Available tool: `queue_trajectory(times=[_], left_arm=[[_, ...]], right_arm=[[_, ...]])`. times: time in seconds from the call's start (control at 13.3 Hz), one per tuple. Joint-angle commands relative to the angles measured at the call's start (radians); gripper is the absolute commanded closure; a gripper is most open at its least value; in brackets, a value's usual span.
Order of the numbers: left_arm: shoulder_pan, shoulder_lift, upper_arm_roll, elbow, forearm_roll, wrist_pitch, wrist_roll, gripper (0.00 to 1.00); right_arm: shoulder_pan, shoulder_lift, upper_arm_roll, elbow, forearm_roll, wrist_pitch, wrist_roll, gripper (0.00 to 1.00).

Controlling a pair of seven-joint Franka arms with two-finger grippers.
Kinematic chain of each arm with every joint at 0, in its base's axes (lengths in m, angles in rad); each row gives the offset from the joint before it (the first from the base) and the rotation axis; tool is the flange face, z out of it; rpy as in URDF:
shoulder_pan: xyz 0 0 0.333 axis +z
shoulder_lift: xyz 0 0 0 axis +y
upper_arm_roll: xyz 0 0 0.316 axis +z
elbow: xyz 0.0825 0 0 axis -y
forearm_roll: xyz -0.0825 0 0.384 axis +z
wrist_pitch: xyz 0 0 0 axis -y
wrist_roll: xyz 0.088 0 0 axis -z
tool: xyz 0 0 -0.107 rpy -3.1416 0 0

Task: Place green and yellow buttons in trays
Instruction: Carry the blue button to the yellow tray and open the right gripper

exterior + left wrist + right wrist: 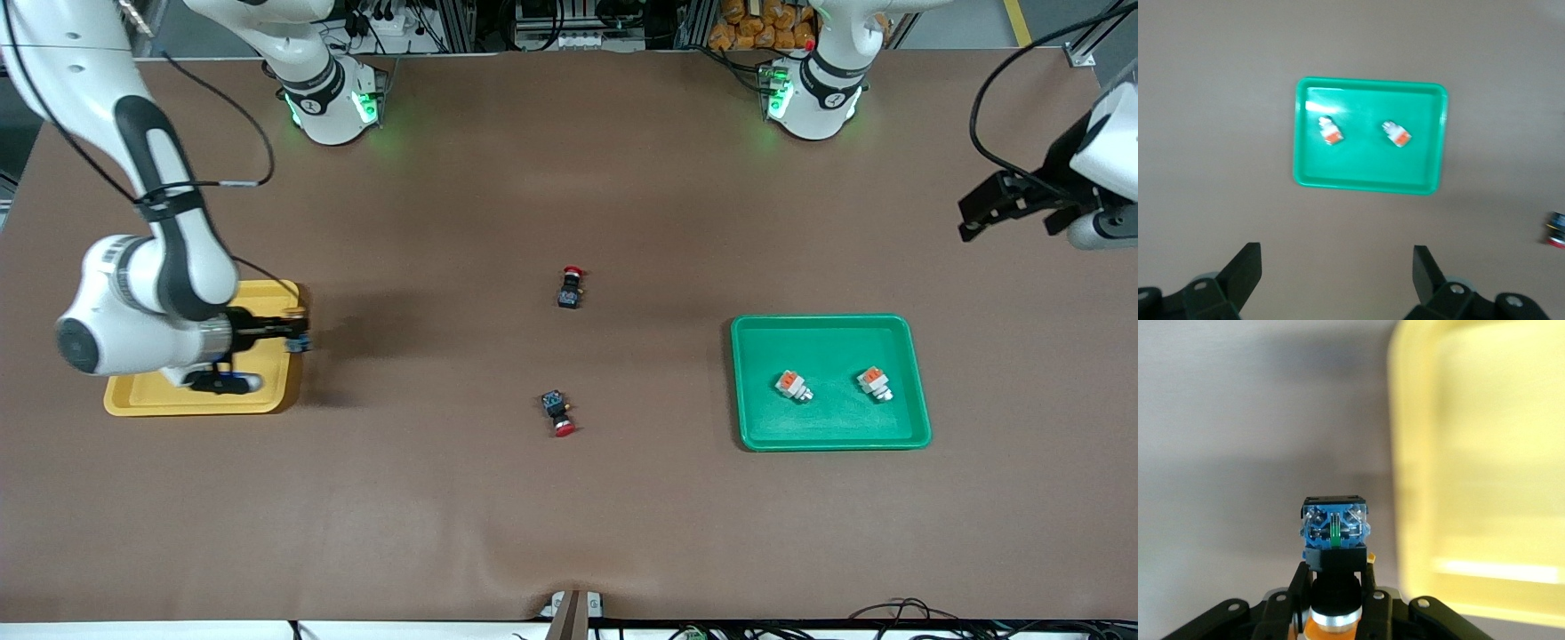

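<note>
My right gripper [1335, 587] is shut on a black-bodied button [1335, 532] that has a blue end and an orange-yellow cap. In the front view, this gripper [298, 336] and its button [303, 343] hang over the rim of the yellow tray [142, 400] that faces the table's middle. The tray [1471, 487] shows beside the button in the right wrist view. Two white-bodied buttons with orange parts [793, 385] [875, 382] lie in the green tray [827, 436]. My left gripper [973, 218] waits open and holds nothing, high over the left arm's end of the table. Its wrist view shows the green tray [1365, 170] and both buttons [1330, 131] [1397, 134].
Two black switches with red caps lie on the brown table between the trays. One [571, 287] is farther from the front camera and the other [558, 414] is nearer. The farther one shows at the edge of the left wrist view.
</note>
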Motion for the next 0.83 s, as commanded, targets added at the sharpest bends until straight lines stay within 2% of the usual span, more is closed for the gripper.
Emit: queue_trajectory(times=[0.0, 0.15, 0.3, 0.38, 0.45, 0.53, 0.75], left_arm=[[0.009, -0.066, 0.0, -0.066, -0.033, -0.002, 0.023, 0.0], [0.007, -0.064, -0.001, -0.069, -0.033, -0.005, 0.022, 0.0], [0.007, -0.061, -0.003, -0.071, -0.031, 0.0, 0.022, 0.0], [0.004, -0.061, -0.004, -0.071, -0.027, 0.001, 0.022, 0.0], [0.004, -0.063, -0.018, -0.071, -0.014, 0.0, 0.019, 0.0], [0.006, -0.063, -0.03, -0.071, 0.001, 0.0, 0.018, 0.0], [0.007, -0.064, -0.03, -0.069, 0.001, -0.005, 0.015, 0.0]], right_arm=[[-0.029, 0.028, 0.018, 0.056, -0.097, -0.019, -0.082, 1.0], [-0.069, 0.069, 0.018, 0.089, -0.137, -0.01, -0.183, 1.0], [-0.12, 0.135, 0.018, 0.138, -0.135, -0.006, -0.26, 1.0], [-0.135, 0.167, 0.018, 0.167, -0.131, -0.008, -0.294, 0.96], [-0.144, 0.18, 0.02, 0.181, -0.122, -0.016, -0.314, 0.29], [-0.143, 0.178, 0.02, 0.181, -0.12, -0.017, -0.317, 0.0], [-0.132, 0.174, 0.034, 0.246, -0.115, -0.132, -0.317, 0.0]])
